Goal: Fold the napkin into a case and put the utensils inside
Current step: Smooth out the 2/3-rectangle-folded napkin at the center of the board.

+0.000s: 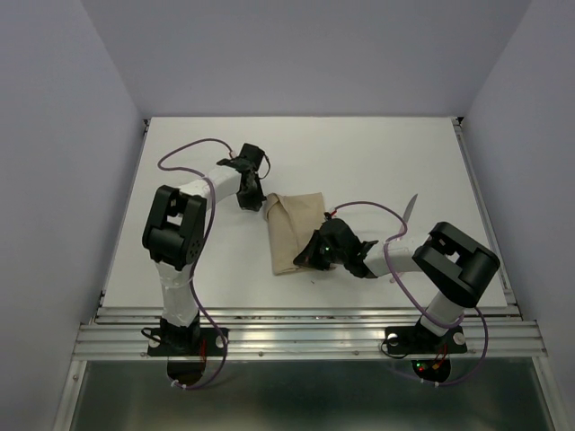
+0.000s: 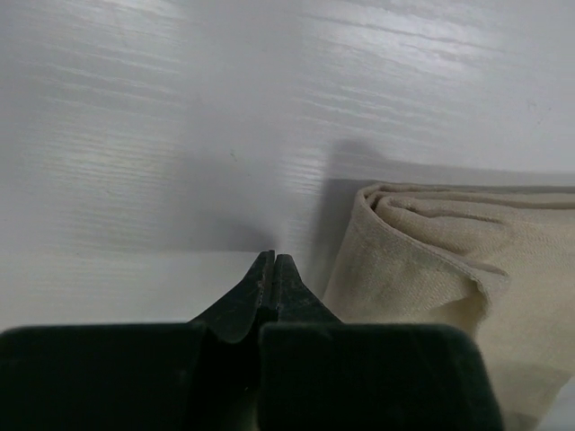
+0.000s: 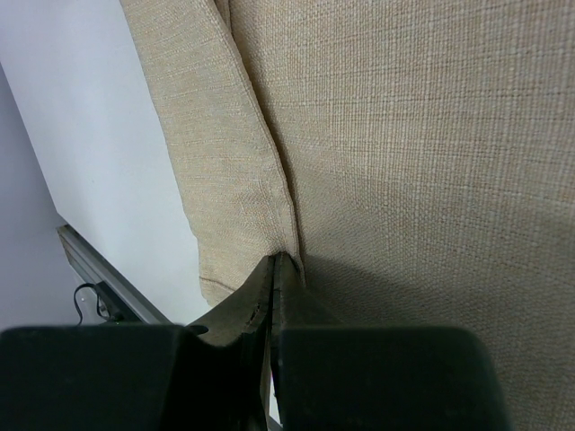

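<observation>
The beige napkin [image 1: 292, 232] lies folded into a narrow oblong of layered folds in the middle of the table. My left gripper [image 1: 249, 206] is shut and empty, just left of the cloth's far left corner; in the left wrist view its tips [image 2: 272, 258] point at bare table with the rolled fold [image 2: 431, 251] to their right. My right gripper [image 1: 303, 259] is shut over the napkin's near right part, its tips [image 3: 281, 260] touching the end of a fold seam [image 3: 265, 153], with no cloth visible between them. One thin pale utensil [image 1: 411, 209] shows to the right, partly hidden by the right arm.
The white table [image 1: 359, 153] is bounded by a metal rail [image 1: 305, 314] at the near edge and purple walls round the back and sides. Purple cables loop off both arms, one [image 1: 373, 208] crossing between napkin and utensil.
</observation>
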Robot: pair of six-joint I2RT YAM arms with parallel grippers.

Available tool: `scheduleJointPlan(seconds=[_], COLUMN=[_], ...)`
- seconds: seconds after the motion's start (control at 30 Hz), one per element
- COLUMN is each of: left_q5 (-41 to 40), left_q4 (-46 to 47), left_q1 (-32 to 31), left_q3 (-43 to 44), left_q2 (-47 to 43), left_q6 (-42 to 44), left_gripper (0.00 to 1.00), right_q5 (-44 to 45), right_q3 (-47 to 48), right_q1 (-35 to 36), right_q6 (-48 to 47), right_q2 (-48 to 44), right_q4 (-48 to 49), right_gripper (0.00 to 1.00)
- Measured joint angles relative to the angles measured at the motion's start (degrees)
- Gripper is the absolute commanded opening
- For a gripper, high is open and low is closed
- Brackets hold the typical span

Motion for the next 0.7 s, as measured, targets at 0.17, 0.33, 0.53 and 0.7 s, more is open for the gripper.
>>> scheduleJointPlan(seconds=[0.17, 0.33, 0.53, 0.7], left_q5=[3.3, 5.0, 5.4, 5.8], left_q4=[0.2, 0.4, 0.5, 0.7], left_q1=[-2.0, -3.3, -4.0, -4.0], left_q3=[0.1, 1.6, 3.4, 4.9], left_q2=[0.0, 0.0, 0.0, 1.6], left_q6=[0.0, 0.0, 0.0, 0.0], left_gripper=[0.0, 0.0, 0.0, 0.0], right_q5=[0.0, 0.0, 0.1, 0.1], right_q3=[0.0, 0.0, 0.3, 0.3], right_q1=[0.0, 0.0, 0.3, 0.4], right_q6=[-0.2, -0.2, -0.3, -0.3], right_q2=[0.0, 0.0, 0.0, 0.0], right_q4=[0.0, 0.0, -0.5, -0.7], right_gripper=[0.01, 0.01, 0.01, 0.01])
